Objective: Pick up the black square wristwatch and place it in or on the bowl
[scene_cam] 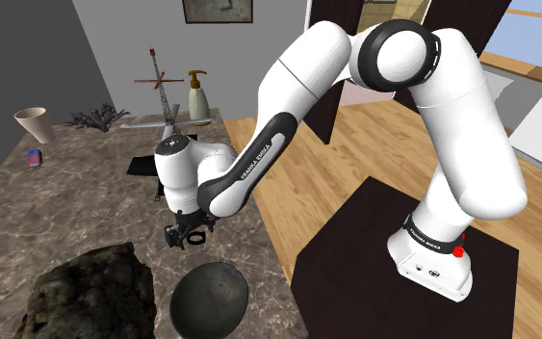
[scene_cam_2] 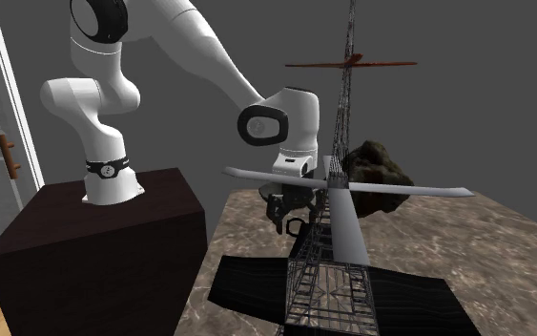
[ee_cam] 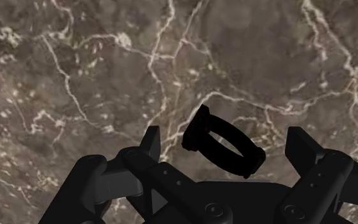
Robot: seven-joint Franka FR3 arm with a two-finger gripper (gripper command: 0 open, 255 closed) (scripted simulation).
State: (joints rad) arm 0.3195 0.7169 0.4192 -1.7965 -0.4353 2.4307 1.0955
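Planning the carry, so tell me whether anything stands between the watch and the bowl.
Nothing visible does: bare counter separates the watch from the bowl. The rock sits beside the bowl, off that line.

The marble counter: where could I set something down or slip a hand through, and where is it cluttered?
Most bare marble lies between the small can, the rock and the gripper. Crowded along the wall: cup, plant, tower model, soap bottle. Rock and bowl sit at the near end.
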